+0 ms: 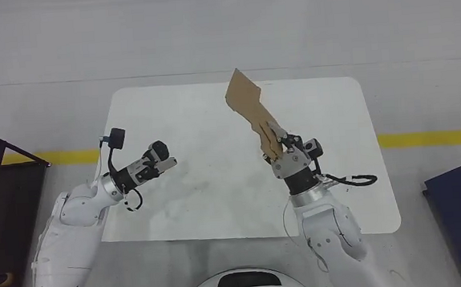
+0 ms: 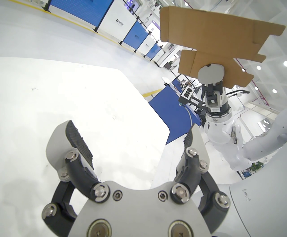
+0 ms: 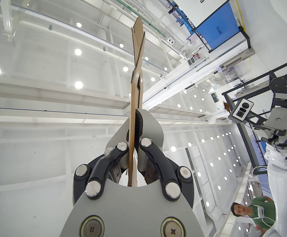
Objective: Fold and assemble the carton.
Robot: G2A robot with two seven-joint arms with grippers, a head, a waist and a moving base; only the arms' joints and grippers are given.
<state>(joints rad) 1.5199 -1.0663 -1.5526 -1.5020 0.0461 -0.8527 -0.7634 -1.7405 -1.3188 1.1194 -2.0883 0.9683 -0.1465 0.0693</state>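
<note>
Flat carton point(image 1: 250, 108) held up over the surface point(image 1: 194, 194).
Right end effector point(image 1: 276, 146) clamps its lower end, long axis upward; edge-on in right wrist view, broad face in left wrist view. Left end effector point(image 2: 131, 130) gapes empty.

2 white arms point(image 1: 81, 208) end in silver grippers point(image 2: 131, 132) with black linkages point(image 2: 76, 172), round screws point(image 2: 101, 193), ribbed pads point(image 2: 79, 143), black cables point(image 1: 354, 180).

A white table point(image 1: 218, 200) stands on grey floor point(image 1: 207, 33) with a yellow line point(image 1: 431, 138); blue panels point(image 2: 134, 37) line the hall under ceiling lights point(image 3: 78, 52).
</note>
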